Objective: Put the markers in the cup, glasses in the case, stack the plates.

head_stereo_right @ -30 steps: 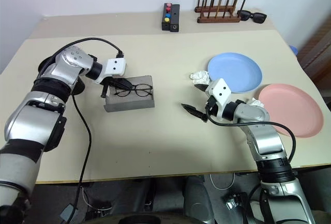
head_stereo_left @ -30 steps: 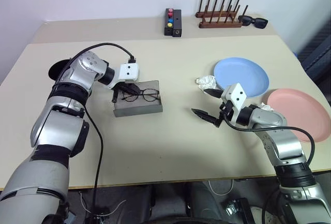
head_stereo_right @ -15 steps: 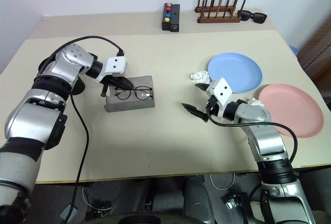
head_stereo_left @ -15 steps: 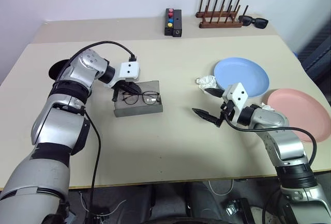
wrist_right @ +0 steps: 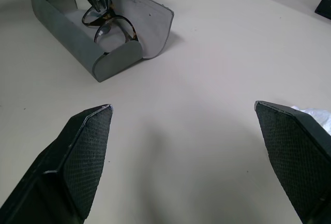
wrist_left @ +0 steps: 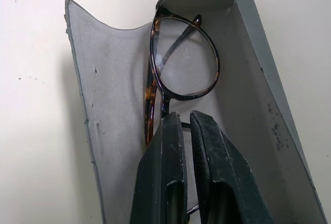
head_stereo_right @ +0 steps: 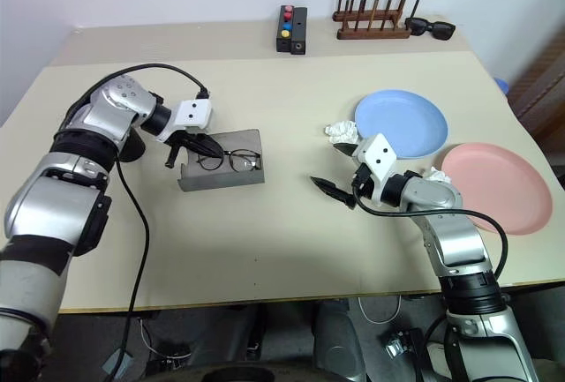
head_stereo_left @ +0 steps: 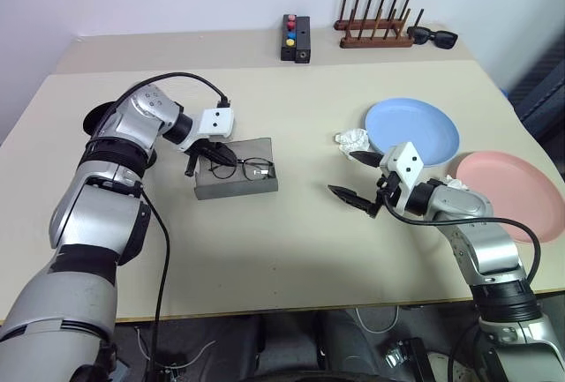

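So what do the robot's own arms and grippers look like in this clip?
Both arms are silver-grey metal shells with black joint bands. Each wrist carries a white boxy camera block fed by a black cable. The left gripper and right gripper each have two black tapered fingers with finely textured pads.

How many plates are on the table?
2. The light blue plate lies on the right side of the table. The pink plate lies nearer the right edge, beside the blue one and closer to the robot. None looks hidden.

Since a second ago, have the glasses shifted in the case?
Yes. The glasses have slid slightly within the case, nearer the right end wall.
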### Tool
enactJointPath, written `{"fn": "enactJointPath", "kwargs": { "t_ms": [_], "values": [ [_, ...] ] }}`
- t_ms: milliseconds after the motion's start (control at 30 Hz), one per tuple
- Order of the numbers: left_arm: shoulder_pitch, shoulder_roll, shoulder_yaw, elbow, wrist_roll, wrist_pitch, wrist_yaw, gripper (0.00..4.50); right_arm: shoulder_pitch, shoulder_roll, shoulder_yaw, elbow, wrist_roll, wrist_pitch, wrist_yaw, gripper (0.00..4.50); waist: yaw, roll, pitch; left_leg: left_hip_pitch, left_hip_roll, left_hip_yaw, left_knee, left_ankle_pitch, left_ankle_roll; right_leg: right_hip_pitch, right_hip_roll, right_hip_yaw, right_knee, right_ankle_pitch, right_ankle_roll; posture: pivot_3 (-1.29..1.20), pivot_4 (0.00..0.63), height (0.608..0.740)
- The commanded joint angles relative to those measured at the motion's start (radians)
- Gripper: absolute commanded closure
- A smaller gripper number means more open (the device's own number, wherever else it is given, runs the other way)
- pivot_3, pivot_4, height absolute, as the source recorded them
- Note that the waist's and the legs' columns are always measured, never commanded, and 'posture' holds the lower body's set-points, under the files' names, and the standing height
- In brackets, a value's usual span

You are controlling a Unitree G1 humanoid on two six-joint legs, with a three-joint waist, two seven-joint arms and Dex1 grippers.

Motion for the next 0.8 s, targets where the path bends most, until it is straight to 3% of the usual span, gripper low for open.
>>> {"fn": "enactJointPath", "kwargs": {
  "t_ms": [33,100,733,800],
  "values": [
    [-0.007,0.008,0.025,-0.035,-0.015,0.001,-0.010,2.43,-0.002,-0.007,-0.030,-0.045,0.014,-0.007,-0.006,0.00,0.001,0.000,0.000,0.000,0.000,0.000,0.000,0.000,0.000,0.000,0.000,0.000,0.000,0.000,0.000,0.00,0.150,0.740],
    [-0.004,0.012,0.023,-0.038,-0.011,-0.009,-0.003,1.44,-0.002,-0.007,-0.030,-0.045,0.014,-0.009,-0.007,0.00,0.001,0.000,0.000,0.000,0.000,0.000,0.000,0.000,0.000,0.000,0.000,0.000,0.000,0.000,0.000,0.00,0.150,0.740],
    [0.004,-0.016,-0.006,-0.026,0.019,-0.043,0.027,1.44,0.001,-0.007,-0.032,-0.045,0.015,-0.009,-0.012,0.00,0.001,0.000,0.000,0.000,0.000,0.000,0.000,0.000,0.000,0.000,0.000,0.000,0.000,0.000,0.000,0.00,0.150,0.740],
    [0.006,-0.017,-0.010,-0.024,0.024,-0.051,0.026,1.94,0.001,-0.007,-0.033,-0.046,0.015,-0.009,-0.012,0.00,0.000,0.000,0.000,0.000,0.000,0.000,0.000,0.000,0.000,0.000,0.000,0.000,0.000,0.000,0.000,0.00,0.150,0.740]
  ]
}}
